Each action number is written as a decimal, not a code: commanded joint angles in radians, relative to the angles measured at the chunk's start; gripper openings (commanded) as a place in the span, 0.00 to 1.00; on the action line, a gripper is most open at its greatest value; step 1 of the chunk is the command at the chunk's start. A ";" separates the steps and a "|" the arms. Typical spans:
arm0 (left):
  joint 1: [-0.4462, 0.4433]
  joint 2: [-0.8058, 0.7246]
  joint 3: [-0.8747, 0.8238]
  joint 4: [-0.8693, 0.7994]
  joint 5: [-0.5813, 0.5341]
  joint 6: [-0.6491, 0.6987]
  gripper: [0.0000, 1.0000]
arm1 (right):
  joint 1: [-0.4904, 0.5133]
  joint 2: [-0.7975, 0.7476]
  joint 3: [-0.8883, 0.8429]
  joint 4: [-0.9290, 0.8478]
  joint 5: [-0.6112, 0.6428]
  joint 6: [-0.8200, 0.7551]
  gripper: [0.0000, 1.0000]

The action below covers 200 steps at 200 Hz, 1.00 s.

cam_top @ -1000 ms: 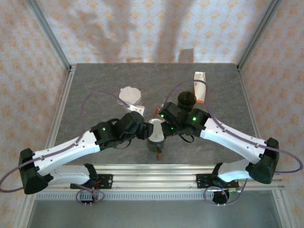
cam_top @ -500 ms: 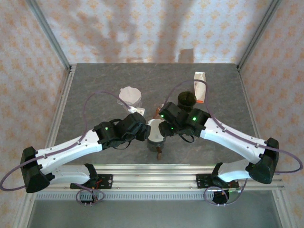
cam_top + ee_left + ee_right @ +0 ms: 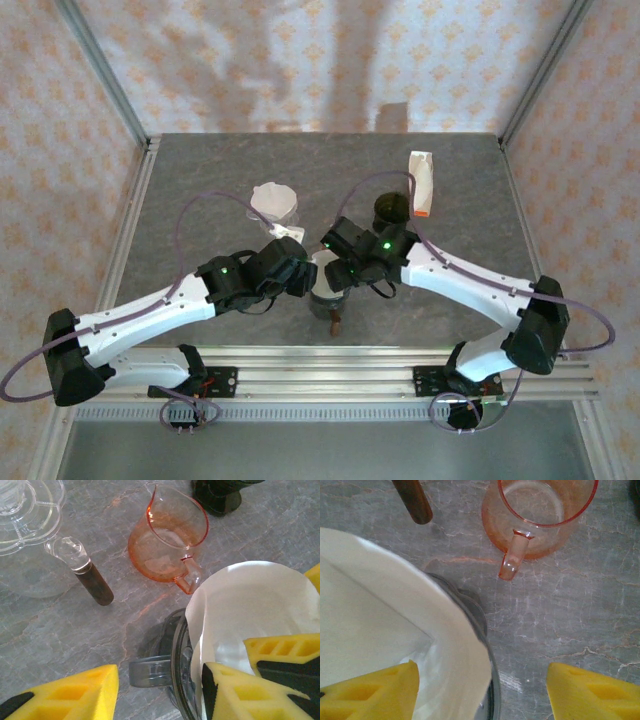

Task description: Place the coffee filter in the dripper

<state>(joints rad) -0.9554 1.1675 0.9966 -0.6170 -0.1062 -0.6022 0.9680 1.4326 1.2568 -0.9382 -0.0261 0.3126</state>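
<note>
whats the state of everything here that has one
clear glass dripper: upright
white paper coffee filter: opened out, sitting in the dripper
pink glass pitcher: upright, looks empty
left gripper: jaws open, astride the dripper rim
right gripper: jaws open, astride the dripper rim

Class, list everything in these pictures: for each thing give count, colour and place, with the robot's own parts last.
table: one, grey, under everything
dripper: one, clear grey, table centre
filter: one, white, in the dripper
jug: one, pink glass, just behind the dripper
clear dish: one, see-through with brown-ended handle, rear left of dripper
cup: one, dark, rear right of dripper
carton: one, white and orange, behind the cup
arms: two, white and black, left arm and right arm reaching from the near edge
left gripper: one, yellow fingers, open astride the dripper's rim
right gripper: one, yellow fingers, open astride the dripper's rim
</note>
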 commanded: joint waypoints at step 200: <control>-0.004 0.010 -0.029 0.001 -0.021 -0.011 0.48 | -0.045 0.104 0.024 0.005 -0.018 -0.051 0.70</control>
<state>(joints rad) -0.9554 1.1675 0.9859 -0.6167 -0.1120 -0.6041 0.9237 1.5299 1.3010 -0.9340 -0.0669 0.2817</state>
